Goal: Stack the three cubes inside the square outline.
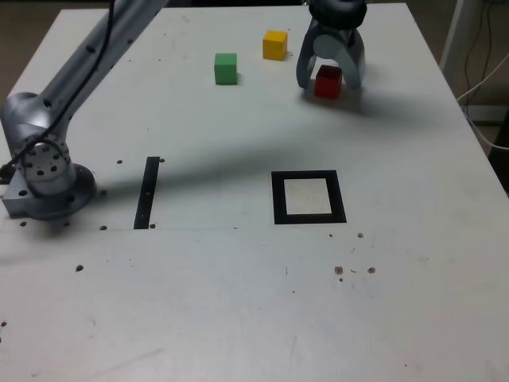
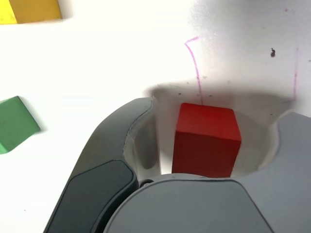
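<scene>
So the gripper (image 1: 331,78) is down at the far end of the white counter (image 1: 238,302), jaws spread wide with the red cube (image 1: 328,82) sitting between them. In the wrist view there's clear space on both sides of the cube, so nothing's pinching it. The yellow cube (image 1: 274,44) is just off toward the exterior view's left, and the green cube (image 1: 226,68) is further left again. The square outline (image 1: 308,197) sits nearer the camera, well apart from all three, with a narrow black strip (image 1: 147,192) off to its left.
</scene>
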Robot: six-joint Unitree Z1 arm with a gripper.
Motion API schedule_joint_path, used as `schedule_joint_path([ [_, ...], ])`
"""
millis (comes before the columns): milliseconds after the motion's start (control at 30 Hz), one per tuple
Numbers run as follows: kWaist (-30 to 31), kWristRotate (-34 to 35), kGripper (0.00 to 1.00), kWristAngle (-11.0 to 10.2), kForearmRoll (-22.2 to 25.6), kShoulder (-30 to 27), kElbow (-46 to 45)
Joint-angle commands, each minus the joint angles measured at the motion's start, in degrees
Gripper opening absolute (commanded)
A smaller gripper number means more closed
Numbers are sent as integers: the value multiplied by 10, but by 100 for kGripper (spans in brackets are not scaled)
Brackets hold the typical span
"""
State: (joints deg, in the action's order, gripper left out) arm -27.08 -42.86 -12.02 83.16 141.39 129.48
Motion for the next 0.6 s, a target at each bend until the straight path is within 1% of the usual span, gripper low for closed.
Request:
schedule_joint_path([
  [0,1,1,48,-1,1,4,2],
  [100,2,0,36,1,0,4,2],
  [167,3,-1,31,1,0,4,2],
  [300,4,-1,29,2,2,4,2],
  [567,5,-1,28,0,8,3,5],
])
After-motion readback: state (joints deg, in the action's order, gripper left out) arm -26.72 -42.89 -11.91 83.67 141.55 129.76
